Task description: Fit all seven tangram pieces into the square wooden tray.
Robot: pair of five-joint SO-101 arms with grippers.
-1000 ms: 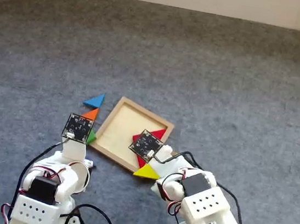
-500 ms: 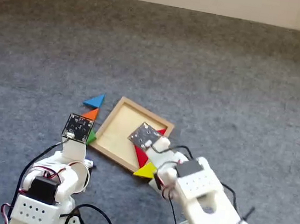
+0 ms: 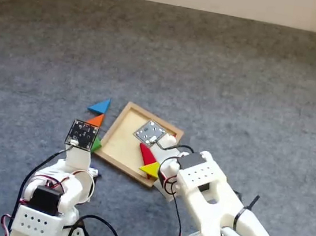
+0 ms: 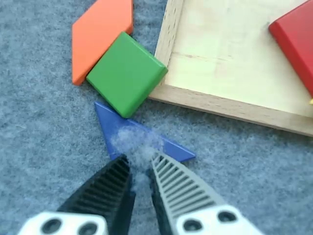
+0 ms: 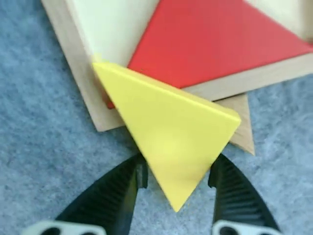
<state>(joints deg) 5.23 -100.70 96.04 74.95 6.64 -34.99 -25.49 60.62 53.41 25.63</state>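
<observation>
Two claws on show, and the right claw has the prize. Its fingers are clamped on either side of the yellow triangle, with one point of the piece poking back between them. The triangle hangs tilted over a corner of the square wooden tray, overlapping the rim and the red triangle that lies inside. From above, yellow sits at the tray's 5 o'clock corner, with red just inside it.

Over to the left claw: it is narrow, fingers almost together and nothing between them. Its tips rest right at the edge of a blue triangle on the grey carpet. The green square touches both that triangle and the tray's outer rim, and the orange parallelogram is pressed against the green square. In the high view, green is at the tray's 9 o'clock, orange at 10, and a second blue triangle at 11.
</observation>
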